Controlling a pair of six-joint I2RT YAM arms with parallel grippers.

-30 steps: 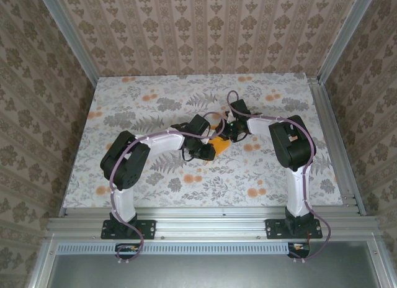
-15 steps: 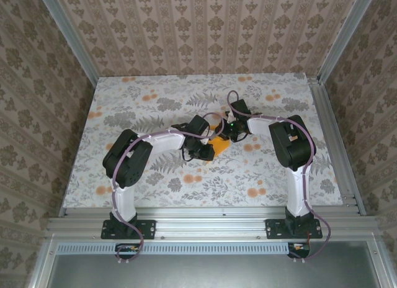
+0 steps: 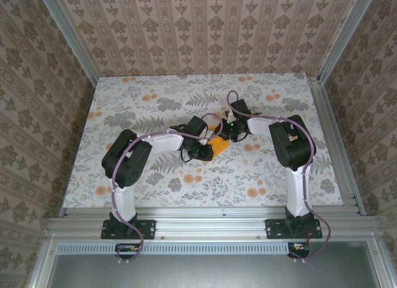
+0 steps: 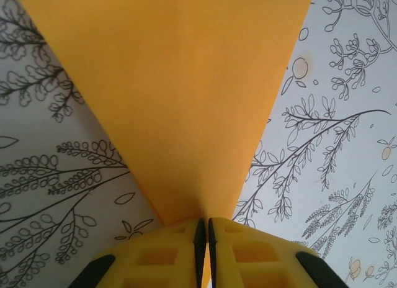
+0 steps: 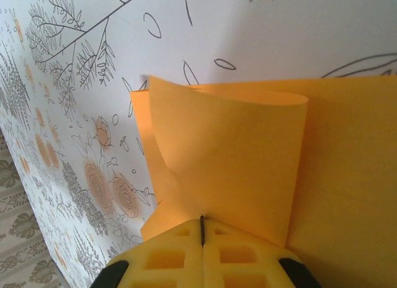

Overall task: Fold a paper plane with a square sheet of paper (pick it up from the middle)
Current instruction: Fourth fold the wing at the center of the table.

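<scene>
Orange and thin, the square sheet of paper (image 3: 218,145) sat mid-worktop (image 3: 136,95), partly folded. The left tool (image 4: 203,235) stood slightly open at its narrow end; the right tool (image 5: 202,229) clamped a curled flap. It looked light, floppy and easily creased, so edges seemed safest.

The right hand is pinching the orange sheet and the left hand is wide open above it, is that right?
Not quite. The left hand is not wide open: the left wrist view shows it only slightly open at the square sheet of paper. The right hand does pinch the sheet.
</scene>
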